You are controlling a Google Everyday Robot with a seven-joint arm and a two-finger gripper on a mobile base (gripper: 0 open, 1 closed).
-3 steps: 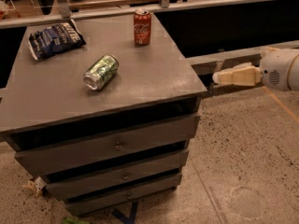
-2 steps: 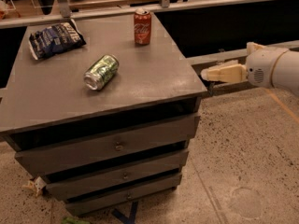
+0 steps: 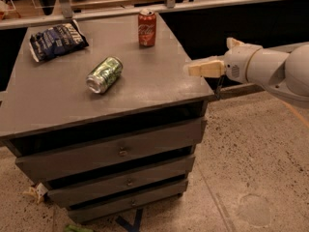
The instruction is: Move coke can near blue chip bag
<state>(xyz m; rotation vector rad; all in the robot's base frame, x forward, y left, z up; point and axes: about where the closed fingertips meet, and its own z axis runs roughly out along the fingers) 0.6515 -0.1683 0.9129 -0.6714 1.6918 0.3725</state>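
Observation:
The coke can (image 3: 147,27) is red with white script and a silver top. It stands upright near the far right edge of the grey cabinet top (image 3: 63,105). The blue chip bag (image 3: 57,41) lies flat at the far left corner, well apart from the can. My gripper (image 3: 202,68) hovers at the cabinet's right edge, below and to the right of the coke can, pointing left. It touches nothing.
A green and silver can (image 3: 104,74) lies on its side in the middle of the top, between bag and coke can. The cabinet has three drawers (image 3: 120,151). A rail (image 3: 169,4) runs behind. Speckled floor (image 3: 260,168) lies to the right.
My gripper and arm have moved left, from beyond the cabinet's right side to over its right edge. The cans and the bag have not moved.

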